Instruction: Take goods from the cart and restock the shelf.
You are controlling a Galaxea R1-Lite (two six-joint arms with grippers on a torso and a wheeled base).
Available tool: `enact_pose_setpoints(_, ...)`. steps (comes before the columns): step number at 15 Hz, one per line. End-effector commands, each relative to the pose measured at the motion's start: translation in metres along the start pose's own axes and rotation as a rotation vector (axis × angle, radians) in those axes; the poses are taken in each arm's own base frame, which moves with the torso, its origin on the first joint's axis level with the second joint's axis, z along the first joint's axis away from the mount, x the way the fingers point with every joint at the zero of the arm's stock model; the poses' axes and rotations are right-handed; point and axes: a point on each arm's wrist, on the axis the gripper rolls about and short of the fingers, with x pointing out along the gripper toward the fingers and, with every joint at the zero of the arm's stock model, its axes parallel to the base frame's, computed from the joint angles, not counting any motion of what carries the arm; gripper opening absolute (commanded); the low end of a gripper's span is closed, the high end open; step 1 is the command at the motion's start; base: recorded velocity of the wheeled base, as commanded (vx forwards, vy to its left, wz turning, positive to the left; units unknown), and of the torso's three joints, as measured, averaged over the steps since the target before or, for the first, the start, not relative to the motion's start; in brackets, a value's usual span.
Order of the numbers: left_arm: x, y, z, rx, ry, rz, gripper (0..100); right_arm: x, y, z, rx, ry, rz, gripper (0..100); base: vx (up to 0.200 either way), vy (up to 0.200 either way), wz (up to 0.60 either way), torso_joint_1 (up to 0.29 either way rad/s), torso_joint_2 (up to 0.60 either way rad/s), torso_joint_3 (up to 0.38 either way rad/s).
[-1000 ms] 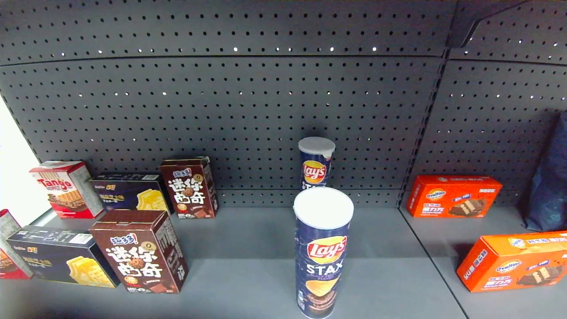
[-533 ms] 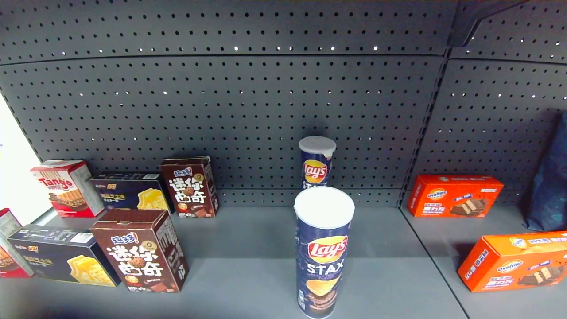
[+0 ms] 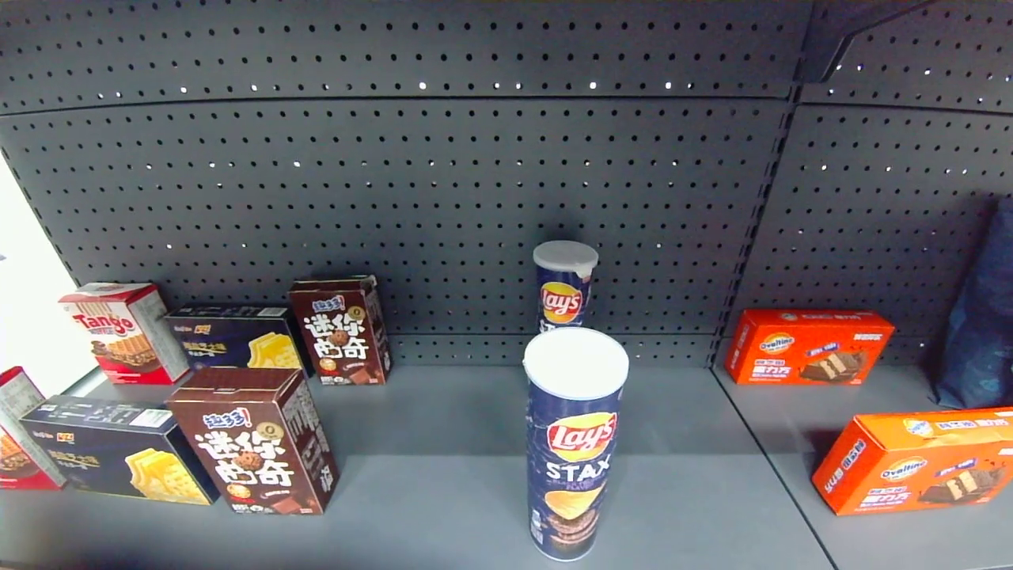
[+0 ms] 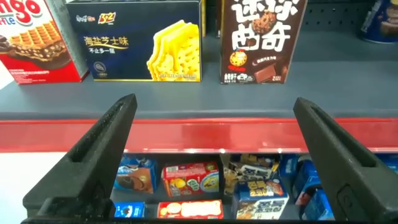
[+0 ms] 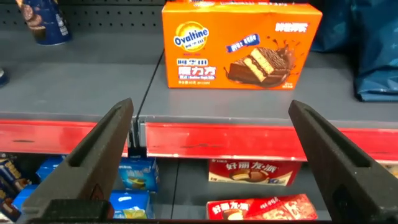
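Grey steel shelf point(image 3: 443, 427), backed by perforated panel point(image 3: 396, 198), as I see it from the head camera. Two chip cans stand upright at the middle, one at the front point(image 3: 575, 443) and one directly behind it against the panel point(image 3: 563, 289). To my left are two brown cookie boxes, front point(image 3: 253, 443) and back point(image 3: 340, 332), and two navy cracker boxes, front point(image 3: 111, 463) and back point(image 3: 229, 340). There are also two red wafer boxes, one at the back point(image 3: 123, 332) and one cut off by the frame edge point(image 3: 20, 427). On the right section sit two orange cake boxes, one near the panel point(image 3: 807, 347) and one nearer me point(image 3: 918, 463), with one dark blue bag point(image 3: 981, 317) beyond them.

My left gripper point(image 4: 216, 104) hangs in front of the shelf's red price rail point(image 4: 205, 134), facing the cracker and cookie boxes, jaws spread wide and holding nothing. My right gripper point(image 5: 211, 107) sits likewise before the front orange box, jaws fully apart, touching nothing.
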Motion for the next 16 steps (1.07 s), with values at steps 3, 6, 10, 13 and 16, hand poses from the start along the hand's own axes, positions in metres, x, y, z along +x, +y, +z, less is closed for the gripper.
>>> enact_pose_setpoints(3,0.0001,0.0000,0.0001,-0.001,0.001,0.002,100,0.0000,0.0000,0.0001,0.000,-0.001,-0.001,100,0.000,0.000,0.00,0.000,0.00,0.000)
enact_pose_setpoints(6,0.0001,0.0000,0.0001,-0.001,0.001,0.002,100,0.0000,0.0000,0.0001,0.000,-0.001,-0.001,100,0.000,0.000,0.00,0.000,0.00,0.000)
enact_pose_setpoints(10,0.0001,0.0000,0.0003,-0.001,-0.001,0.002,100,0.0000,0.0000,0.0001,0.000,-0.001,0.001,100,0.000,0.000,0.00,0.000,0.00,0.000)
enact_pose_setpoints(13,0.0001,0.0000,0.0003,0.001,-0.001,0.002,100,0.0000,0.0000,0.0001,0.000,-0.001,0.001,100,0.000,0.000,0.00,0.000,0.00,0.000)
enact_pose_setpoints(16,0.0001,0.0000,0.0001,0.001,0.001,-0.001,100,0.0000,0.0000,0.0001,0.000,-0.001,-0.001,100,0.000,0.000,0.00,0.000,0.00,0.000)
